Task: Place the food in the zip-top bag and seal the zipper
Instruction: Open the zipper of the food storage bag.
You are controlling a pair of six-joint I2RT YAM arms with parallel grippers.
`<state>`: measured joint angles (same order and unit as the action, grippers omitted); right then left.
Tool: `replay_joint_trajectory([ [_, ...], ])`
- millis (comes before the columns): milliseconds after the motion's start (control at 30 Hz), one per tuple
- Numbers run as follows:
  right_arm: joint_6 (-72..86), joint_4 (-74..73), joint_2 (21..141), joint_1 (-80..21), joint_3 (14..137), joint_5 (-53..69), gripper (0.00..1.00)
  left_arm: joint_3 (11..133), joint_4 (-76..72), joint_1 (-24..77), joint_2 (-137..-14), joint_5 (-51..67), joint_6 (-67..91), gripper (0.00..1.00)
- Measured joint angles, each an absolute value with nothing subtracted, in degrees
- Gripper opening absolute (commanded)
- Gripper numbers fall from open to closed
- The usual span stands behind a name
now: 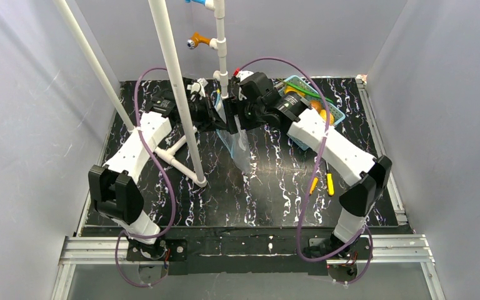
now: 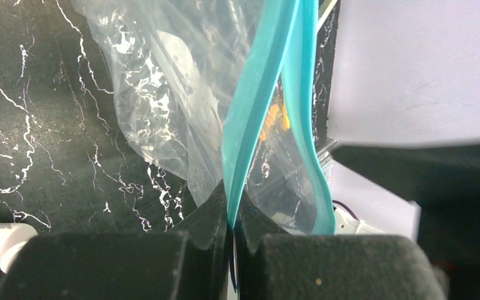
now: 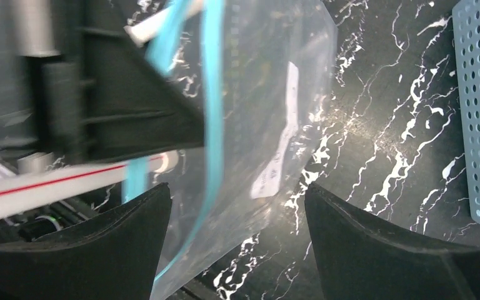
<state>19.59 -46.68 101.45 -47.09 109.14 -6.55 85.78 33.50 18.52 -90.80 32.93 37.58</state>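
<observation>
The clear zip-top bag (image 1: 235,142) hangs above the black marbled table at the back centre. My left gripper (image 2: 232,220) is shut on its teal zipper (image 2: 259,94), and the strip runs up from between the jaws. The crinkly bag (image 2: 162,94) sags to the left of the strip. My right gripper (image 3: 237,206) stands open just beside the bag (image 3: 256,94), jaws wide apart, with the zipper (image 3: 212,94) near the left finger (image 3: 131,219). The food (image 1: 315,103), orange fruit and green pods, lies in the basket behind my right arm.
A light-blue slotted basket (image 1: 301,84) (image 3: 478,112) sits at the back right. Two orange-and-yellow screwdrivers (image 1: 322,183) lie on the table near my right arm. White pipe posts (image 1: 175,87) rise left of centre, with their foot (image 1: 181,159) on the table.
</observation>
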Motion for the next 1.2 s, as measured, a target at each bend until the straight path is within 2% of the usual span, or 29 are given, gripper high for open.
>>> replay_joint_trajectory([
  [33,19.88,-47.27,100.60,-47.62,109.43,-6.79,0.81,85.82,33.65,18.92,-91.24,32.53,37.56,0.00],
  [300,22.92,-46.52,95.72,-52.99,112.51,-7.46,0.15,86.54,35.64,20.29,-93.89,30.52,37.52,0.00],
  [333,23.16,-46.04,95.74,-53.01,112.51,-7.79,0.08,86.67,35.86,20.40,-93.93,30.44,37.54,0.00],
  [400,24.23,-45.04,96.25,-52.84,112.33,-8.84,0.01,87.00,36.29,20.49,-93.95,30.02,37.58,0.00],
  [900,20.71,-39.99,107.00,-52.49,104.03,-14.26,0.01,90.56,40.86,20.43,-93.93,27.40,35.18,0.00],
  [933,20.47,-39.88,107.33,-52.31,103.39,-14.70,0.03,91.31,41.87,20.40,-93.93,27.11,34.74,0.00],
  [1000,19.84,-38.92,107.35,-51.64,101.25,-14.79,0.15,93.86,44.64,20.49,-93.93,26.15,33.36,0.00],
  [1200,18.15,-33.41,107.35,-48.99,95.77,-9.85,0.19,99.55,49.30,20.49,-93.82,25.19,30.96,0.00],
])
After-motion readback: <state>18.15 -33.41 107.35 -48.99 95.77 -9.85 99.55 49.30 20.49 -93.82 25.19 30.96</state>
